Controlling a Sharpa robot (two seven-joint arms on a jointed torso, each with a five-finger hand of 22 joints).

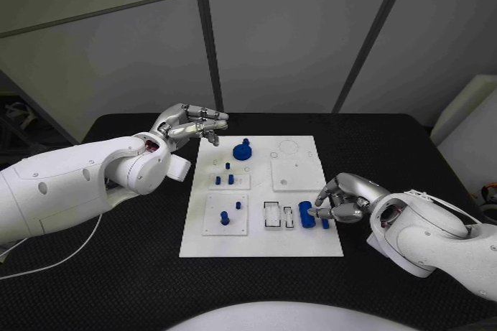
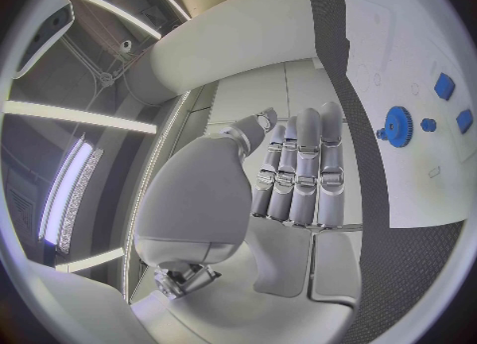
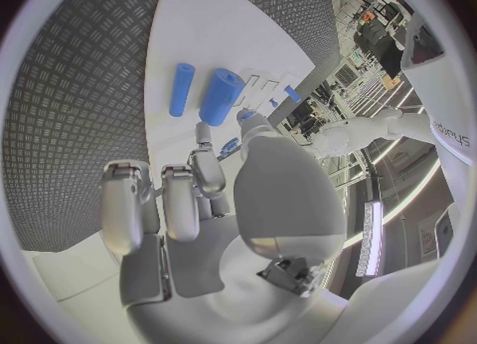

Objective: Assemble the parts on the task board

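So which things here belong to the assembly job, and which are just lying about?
Job:
- white board
- blue gear
- thick blue cylinder
- thin blue rod
- small blue pegs
- left hand
- right hand

Lying about:
- black table, nothing else

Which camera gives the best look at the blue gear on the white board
The left wrist view: the blue gear shows its teeth and hub, unobstructed. The head view has it smaller, at the task board's far end. In the right wrist view I can't pick it out.
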